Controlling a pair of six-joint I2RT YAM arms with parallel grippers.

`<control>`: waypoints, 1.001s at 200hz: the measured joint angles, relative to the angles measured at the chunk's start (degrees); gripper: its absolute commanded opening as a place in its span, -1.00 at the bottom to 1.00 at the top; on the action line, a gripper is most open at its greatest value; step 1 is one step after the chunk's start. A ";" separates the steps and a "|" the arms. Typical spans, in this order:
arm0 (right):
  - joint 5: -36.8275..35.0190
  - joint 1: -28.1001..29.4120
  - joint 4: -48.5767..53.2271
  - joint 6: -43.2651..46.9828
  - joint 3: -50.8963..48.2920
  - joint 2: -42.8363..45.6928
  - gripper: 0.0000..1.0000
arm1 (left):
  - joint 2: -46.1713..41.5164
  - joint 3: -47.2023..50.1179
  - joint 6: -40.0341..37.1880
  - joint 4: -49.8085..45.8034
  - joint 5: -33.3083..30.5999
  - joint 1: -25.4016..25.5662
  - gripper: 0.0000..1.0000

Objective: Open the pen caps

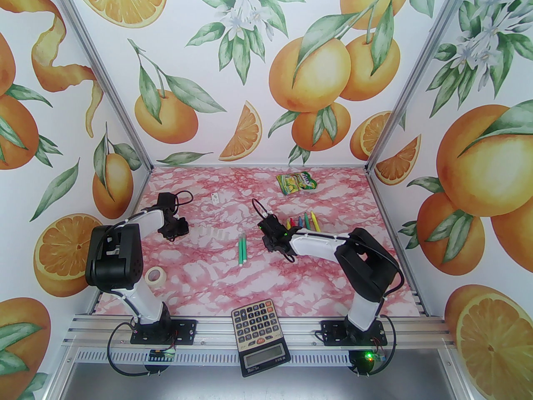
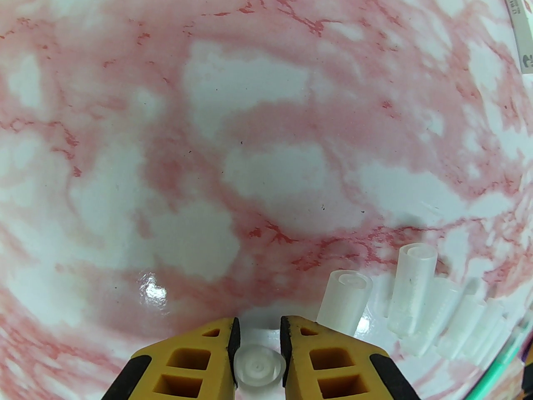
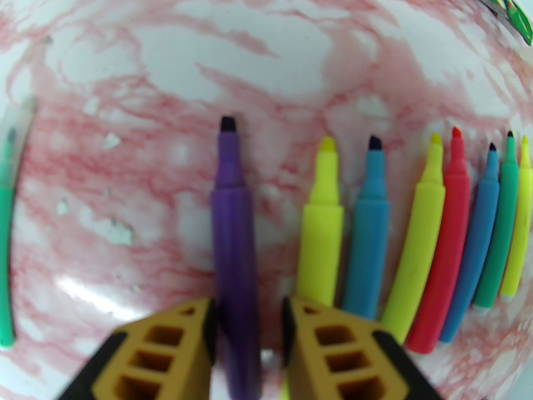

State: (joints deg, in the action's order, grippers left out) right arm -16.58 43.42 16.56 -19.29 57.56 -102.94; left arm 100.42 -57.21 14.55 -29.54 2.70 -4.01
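Observation:
A clear pen cap (image 2: 259, 367) sits end-on between my left gripper's (image 2: 259, 348) yellow fingers, touching both pads just above the table. Several more loose clear caps (image 2: 416, 298) lie in a row to its right, the same row (image 1: 212, 232) seen from above. My right gripper (image 3: 249, 319) stands open around a purple pen (image 3: 233, 240), with a gap beside the barrel. The pen lies flat with its tip bare. To its right lies a row of uncapped pens (image 3: 416, 231) in yellow, blue, red and green. Two green pens (image 1: 242, 248) lie mid-table.
A calculator (image 1: 260, 336) rests on the near rail between the arm bases. A tape roll (image 1: 156, 274) lies by the left arm. A green-yellow packet (image 1: 296, 183) lies at the back. A small white box (image 1: 215, 198) sits behind the caps.

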 measured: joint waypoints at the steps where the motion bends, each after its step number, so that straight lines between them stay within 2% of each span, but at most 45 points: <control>1: 0.00 0.00 0.00 0.02 0.00 0.04 -0.31 | 0.00 0.00 0.00 0.00 0.00 0.00 -0.46; 87: 1.25 1.64 0.20 0.28 1.29 2.47 -0.22 | -2.89 0.00 0.00 -1.46 0.31 0.00 -0.39; 119: 5.03 3.06 0.37 0.94 2.97 2.43 -0.21 | -7.17 0.00 0.09 -2.25 0.83 0.00 -0.36; 142: 8.70 4.26 -0.35 1.11 4.50 2.34 -0.20 | -10.25 0.00 -0.02 -2.54 2.12 0.00 -0.27; 200: 19.96 4.74 -3.26 0.39 5.20 -0.81 -0.20 | -14.36 0.50 0.04 -0.59 10.78 0.00 -0.10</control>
State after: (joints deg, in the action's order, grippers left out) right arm 3.38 48.16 13.30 -18.90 62.76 -103.74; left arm 86.06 -56.71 14.59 -30.13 13.47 -4.01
